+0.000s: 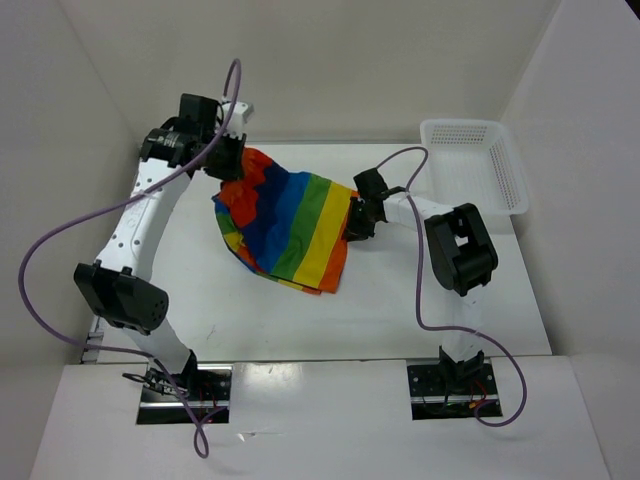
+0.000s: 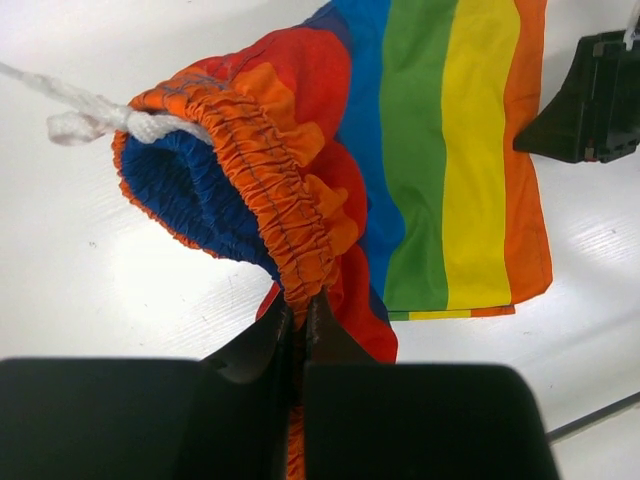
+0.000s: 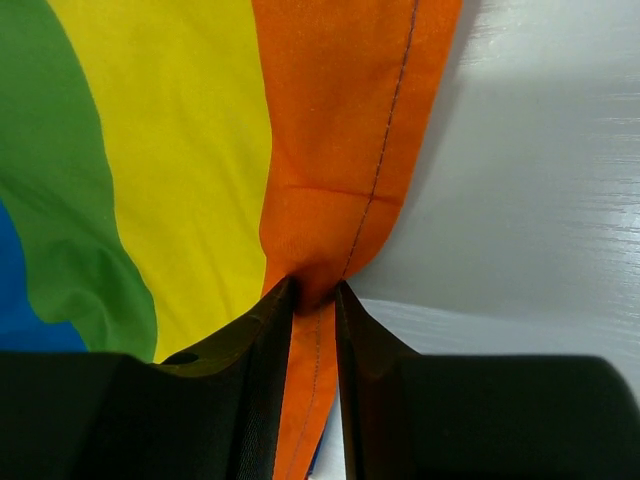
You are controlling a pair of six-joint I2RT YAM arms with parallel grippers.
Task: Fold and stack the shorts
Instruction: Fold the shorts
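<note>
The rainbow-striped shorts (image 1: 290, 225) lie partly lifted over the middle of the white table (image 1: 400, 310), stretched between both arms. My left gripper (image 1: 228, 163) is shut on the gathered orange waistband (image 2: 285, 215) at the far left; the white drawstring (image 2: 95, 118) hangs from it. My right gripper (image 1: 358, 222) is partly open around the orange hem edge (image 3: 340, 180) at the shorts' right side. The striped leg panel (image 2: 450, 150) spreads flat towards the right gripper, which shows in the left wrist view (image 2: 590, 100).
A white plastic basket (image 1: 475, 165) stands at the table's far right corner. White walls enclose the table at the back and sides. Purple cables loop from both arms.
</note>
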